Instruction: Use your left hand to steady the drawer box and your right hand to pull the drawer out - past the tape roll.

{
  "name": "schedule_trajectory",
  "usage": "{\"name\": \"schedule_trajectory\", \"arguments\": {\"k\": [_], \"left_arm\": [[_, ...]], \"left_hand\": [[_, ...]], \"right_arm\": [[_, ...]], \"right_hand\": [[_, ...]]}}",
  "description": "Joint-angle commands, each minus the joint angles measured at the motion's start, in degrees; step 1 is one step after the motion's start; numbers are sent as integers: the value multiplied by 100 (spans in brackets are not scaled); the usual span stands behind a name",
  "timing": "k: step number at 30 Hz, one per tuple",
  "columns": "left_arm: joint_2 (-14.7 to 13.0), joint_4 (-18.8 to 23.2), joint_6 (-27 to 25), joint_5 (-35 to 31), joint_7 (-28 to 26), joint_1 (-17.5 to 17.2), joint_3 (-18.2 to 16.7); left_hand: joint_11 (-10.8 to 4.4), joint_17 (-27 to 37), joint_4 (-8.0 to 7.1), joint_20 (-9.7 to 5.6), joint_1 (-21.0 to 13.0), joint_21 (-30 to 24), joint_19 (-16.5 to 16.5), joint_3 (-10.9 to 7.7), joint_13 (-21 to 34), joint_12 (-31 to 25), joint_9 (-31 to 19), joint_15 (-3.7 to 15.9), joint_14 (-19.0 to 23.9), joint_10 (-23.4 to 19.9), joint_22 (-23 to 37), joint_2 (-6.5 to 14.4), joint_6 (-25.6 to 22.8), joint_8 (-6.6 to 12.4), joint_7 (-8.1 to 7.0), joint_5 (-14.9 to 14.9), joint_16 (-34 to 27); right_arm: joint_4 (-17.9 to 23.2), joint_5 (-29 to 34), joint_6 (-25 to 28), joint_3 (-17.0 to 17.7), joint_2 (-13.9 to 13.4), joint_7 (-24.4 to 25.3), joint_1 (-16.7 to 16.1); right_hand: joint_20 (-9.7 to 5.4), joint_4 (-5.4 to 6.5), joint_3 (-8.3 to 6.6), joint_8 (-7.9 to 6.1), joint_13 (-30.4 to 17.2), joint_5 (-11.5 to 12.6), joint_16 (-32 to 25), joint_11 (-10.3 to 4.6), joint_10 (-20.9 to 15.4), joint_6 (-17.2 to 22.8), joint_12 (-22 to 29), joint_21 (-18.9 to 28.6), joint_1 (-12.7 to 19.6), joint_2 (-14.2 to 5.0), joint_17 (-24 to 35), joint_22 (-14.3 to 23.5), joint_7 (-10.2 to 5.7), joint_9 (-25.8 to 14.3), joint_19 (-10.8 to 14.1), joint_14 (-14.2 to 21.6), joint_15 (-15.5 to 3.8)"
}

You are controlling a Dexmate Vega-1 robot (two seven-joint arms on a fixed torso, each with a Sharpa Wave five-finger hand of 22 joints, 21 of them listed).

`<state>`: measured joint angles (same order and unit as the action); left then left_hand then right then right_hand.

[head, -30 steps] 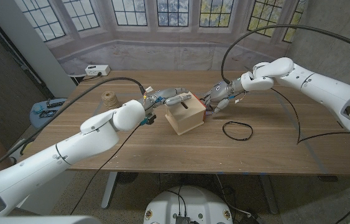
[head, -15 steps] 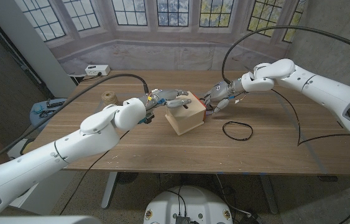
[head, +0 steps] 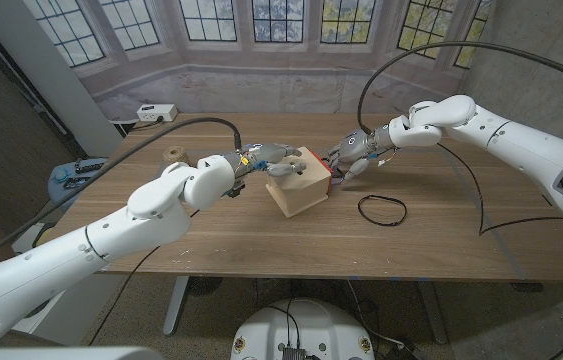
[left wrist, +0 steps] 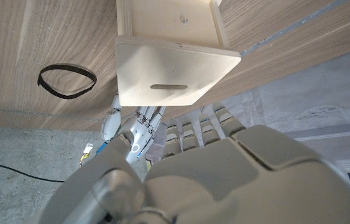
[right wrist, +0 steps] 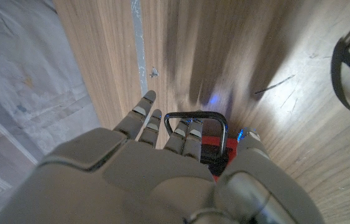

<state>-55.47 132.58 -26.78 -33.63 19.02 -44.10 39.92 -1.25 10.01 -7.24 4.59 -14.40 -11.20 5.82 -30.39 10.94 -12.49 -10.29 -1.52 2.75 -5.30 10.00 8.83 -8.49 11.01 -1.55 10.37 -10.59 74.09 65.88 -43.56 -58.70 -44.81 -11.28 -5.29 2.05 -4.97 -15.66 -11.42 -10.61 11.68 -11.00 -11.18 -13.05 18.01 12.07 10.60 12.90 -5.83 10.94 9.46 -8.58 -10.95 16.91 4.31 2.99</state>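
Lowering my left hand (head: 273,158) slightly over the box (head: 298,182), fingers spread; right hand (head: 353,156) fingers hook the handle (right wrist: 196,122), drawer unpulled.

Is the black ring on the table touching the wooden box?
Apart. The head view shows bare table between the black ring and the wooden box.
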Motion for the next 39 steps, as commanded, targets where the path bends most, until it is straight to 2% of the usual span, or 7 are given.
{"name": "schedule_trajectory", "arguments": {"k": [1, 19, 39], "left_arm": [[65, -35, 141, -610, 525, -41, -25], [116, -52, 276, -766, 742, -346, -252], [268, -103, 235, -600, 966, -403, -296]], "left_hand": [[-8, 18, -73, -44, 90, 30, -72, 8, 0, 44, -6, 26, -83, 108, 18, 11, 59, -41, -54, 19, 31], [-11, 16, -138, -68, 210, 42, -154, 35, -5, 71, -6, 60, -167, 161, 16, 0, 132, -62, -97, 32, 47], [-35, 8, -172, -130, 308, 53, -238, 53, -10, 93, -4, 141, -218, 211, 12, -13, 143, -56, -130, 47, 49]], "right_arm": [[-54, 2, 36, 6, 39, -7, -8], [75, -42, 179, 52, -14, -94, -96], [330, -73, 317, 185, -115, -170, -251]], "right_hand": [[6, -17, -29, 23, -25, 54, 0, 11, 19, 9, -10, 1, -39, -20, 1, 26, 26, -3, -9, -8, 11], [14, -23, -40, 27, -25, 58, 1, 4, 18, 10, -16, 4, -45, -23, -2, 25, 33, -3, -22, -7, 16], [16, -34, -54, 30, -26, 63, 1, 25, 9, 16, -18, 10, -49, -24, -5, 25, 38, -3, -29, -3, 1]]}}
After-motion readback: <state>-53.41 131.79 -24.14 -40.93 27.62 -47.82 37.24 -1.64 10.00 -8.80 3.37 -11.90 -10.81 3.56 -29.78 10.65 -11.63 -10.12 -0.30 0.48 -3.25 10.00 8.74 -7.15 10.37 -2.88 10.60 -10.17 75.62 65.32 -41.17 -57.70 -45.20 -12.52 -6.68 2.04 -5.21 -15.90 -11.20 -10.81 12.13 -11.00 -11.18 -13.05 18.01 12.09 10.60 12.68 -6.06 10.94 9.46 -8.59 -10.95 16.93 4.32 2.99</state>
